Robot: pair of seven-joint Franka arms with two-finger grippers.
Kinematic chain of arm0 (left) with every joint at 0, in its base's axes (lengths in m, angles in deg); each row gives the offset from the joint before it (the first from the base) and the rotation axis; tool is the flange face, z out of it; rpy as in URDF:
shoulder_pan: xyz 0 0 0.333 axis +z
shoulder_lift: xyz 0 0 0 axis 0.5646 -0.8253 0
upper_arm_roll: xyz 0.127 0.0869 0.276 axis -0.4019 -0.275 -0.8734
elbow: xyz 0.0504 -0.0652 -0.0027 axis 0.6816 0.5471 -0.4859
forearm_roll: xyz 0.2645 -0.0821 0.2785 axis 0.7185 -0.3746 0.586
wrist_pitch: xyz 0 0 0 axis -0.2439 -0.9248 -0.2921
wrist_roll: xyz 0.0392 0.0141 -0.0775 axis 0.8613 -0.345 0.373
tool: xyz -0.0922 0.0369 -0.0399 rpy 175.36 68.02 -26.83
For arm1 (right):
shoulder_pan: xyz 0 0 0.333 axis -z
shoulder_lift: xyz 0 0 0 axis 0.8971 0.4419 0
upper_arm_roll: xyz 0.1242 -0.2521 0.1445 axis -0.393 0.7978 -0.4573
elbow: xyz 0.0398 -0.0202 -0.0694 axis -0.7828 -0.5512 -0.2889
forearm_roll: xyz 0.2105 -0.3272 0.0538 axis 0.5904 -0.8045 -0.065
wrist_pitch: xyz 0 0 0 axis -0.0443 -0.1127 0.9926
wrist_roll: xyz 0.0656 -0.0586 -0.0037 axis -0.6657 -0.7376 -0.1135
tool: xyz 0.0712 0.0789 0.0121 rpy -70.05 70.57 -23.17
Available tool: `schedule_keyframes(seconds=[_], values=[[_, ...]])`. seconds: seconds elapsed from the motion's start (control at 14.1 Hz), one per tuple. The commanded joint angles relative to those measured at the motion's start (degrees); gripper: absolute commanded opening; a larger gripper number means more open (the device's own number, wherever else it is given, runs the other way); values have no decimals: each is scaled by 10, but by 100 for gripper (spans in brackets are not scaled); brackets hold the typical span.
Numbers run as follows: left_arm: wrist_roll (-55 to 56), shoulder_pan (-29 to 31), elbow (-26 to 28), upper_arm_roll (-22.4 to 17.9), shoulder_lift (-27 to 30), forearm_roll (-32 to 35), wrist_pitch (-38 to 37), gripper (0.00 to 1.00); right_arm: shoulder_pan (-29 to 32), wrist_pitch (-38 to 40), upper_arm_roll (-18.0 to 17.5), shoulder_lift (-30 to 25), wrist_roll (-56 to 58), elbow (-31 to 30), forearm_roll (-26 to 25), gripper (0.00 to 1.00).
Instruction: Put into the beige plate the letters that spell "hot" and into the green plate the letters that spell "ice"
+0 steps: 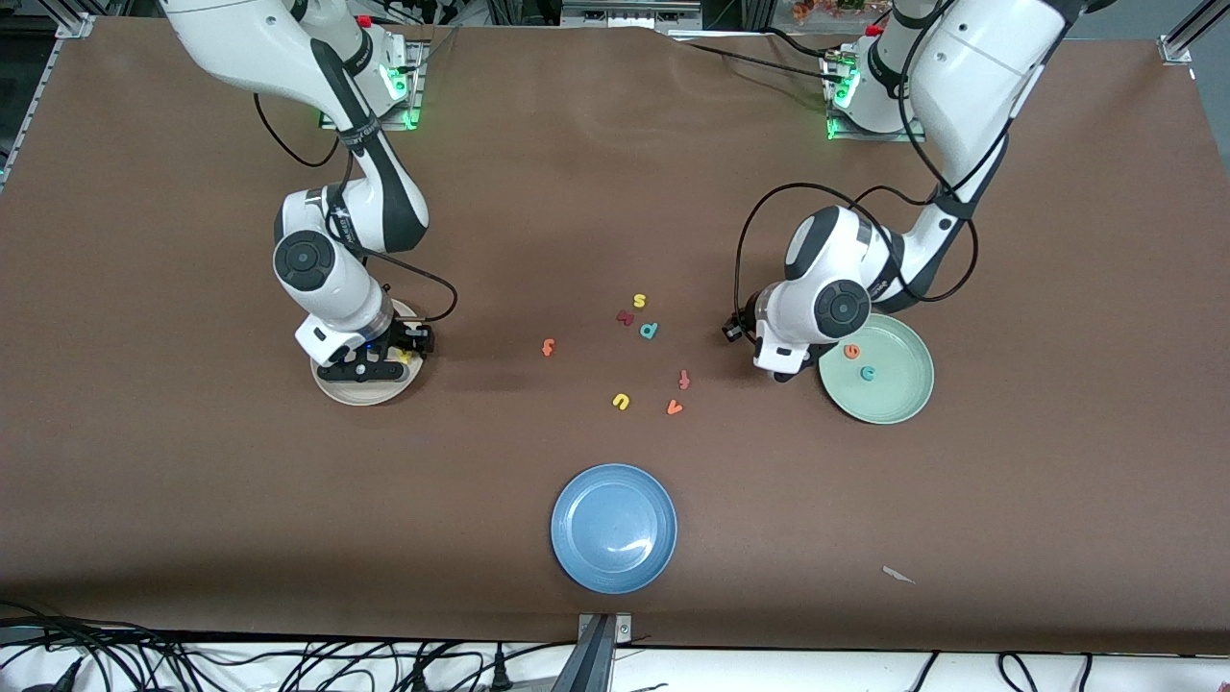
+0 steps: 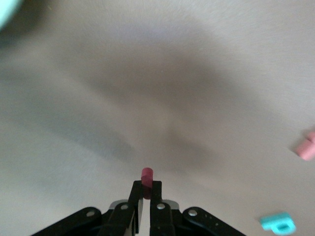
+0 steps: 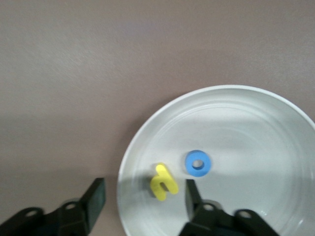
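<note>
My right gripper [image 3: 145,191] hangs open low over the beige plate [image 1: 338,391], at the rim. The yellow h [image 3: 164,182] and the blue o [image 3: 198,163] lie in that plate, the h between my open fingers. My left gripper [image 2: 146,189] is shut on the dark red i [image 2: 147,175], which sticks out past the fingertips. It is over bare table beside the green plate [image 1: 898,399]. The orange e [image 1: 851,351] and the teal c [image 1: 868,373] lie in the green plate. On the table between the two plates lies the orange t [image 1: 548,347].
Loose letters lie mid-table: a yellow s [image 1: 639,301], a dark red letter [image 1: 625,317], a teal p [image 1: 650,331], a red f-like letter [image 1: 684,380], a yellow u [image 1: 621,401] and an orange v [image 1: 675,407]. A blue plate [image 1: 613,527] sits nearer the front camera.
</note>
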Motion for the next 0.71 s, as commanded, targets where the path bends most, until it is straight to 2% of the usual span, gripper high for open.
schedule_keyframes(seconds=[0.0, 0.14, 0.35, 0.64], values=[[-28, 13, -56, -6, 17, 1, -78, 0, -3, 3, -23, -14, -61, 2, 13, 100], [-69, 26, -61, -5, 16, 28, -86, 0, -11, 2, -38, -8, -116, 15, 13, 100], [-117, 56, -61, -6, 16, 72, -87, 0, -51, 2, -40, 19, -217, 49, 13, 100], [-242, 110, -57, -8, 16, 79, -105, 0, -98, 2, -40, 62, -297, 93, 12, 100]])
